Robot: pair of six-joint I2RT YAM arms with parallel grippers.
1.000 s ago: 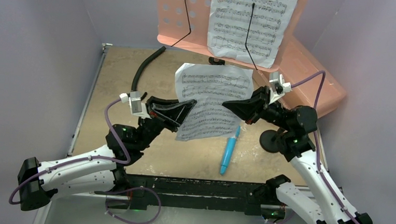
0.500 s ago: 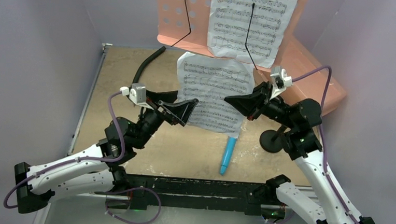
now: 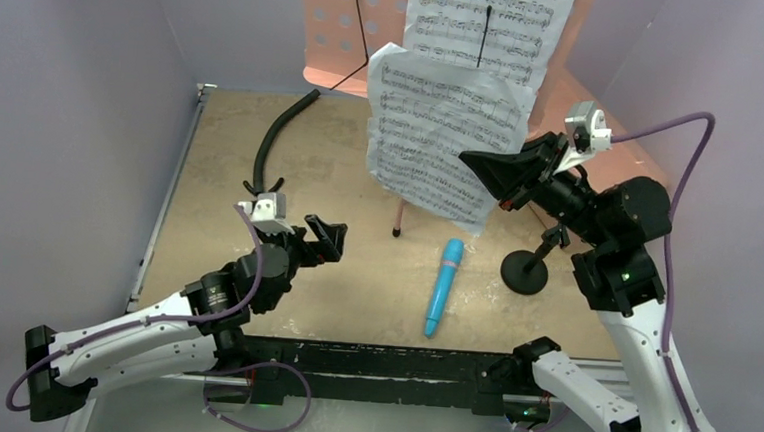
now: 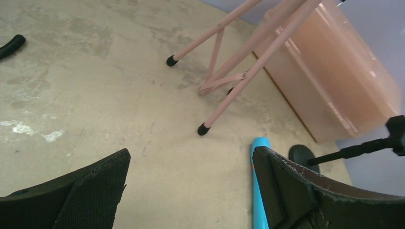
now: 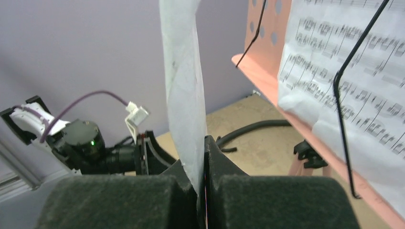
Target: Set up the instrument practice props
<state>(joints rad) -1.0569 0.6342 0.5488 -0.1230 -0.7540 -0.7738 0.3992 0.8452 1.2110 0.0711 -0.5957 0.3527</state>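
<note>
Right gripper [image 3: 482, 178] clamped on loose sheet [image 3: 434, 119], held upright before music stand [image 3: 334, 33] | left gripper [image 3: 325, 235] spread wide, low over table [image 3: 221, 166] | next: ease sheet left beside clipped page [image 3: 490, 22], bottom edge level, tucked under wire [image 3: 361, 34].

Dial centred on table [image 3: 209, 195], top view, 12 = far edge.
- Music stand [image 3: 339, 33] at 12; one sheet-music page [image 3: 490, 27] on its desk, right half.
- Second page [image 3: 433, 129] in air, in front of stand, lower right edge pinched in right gripper [image 3: 476, 167] at 2.
- Box [image 4: 329, 81] behind stand legs, 1–2, by right wall.
- Hose [image 3: 278, 135] at 10–11.
- Left gripper [image 3: 325, 238] at 8–9, jaws apart, nothing between.
- Toy microphone [image 3: 443, 285] lying at 5.
- Mic stand [image 3: 525, 275] upright at 4, near microphone's right.
</note>
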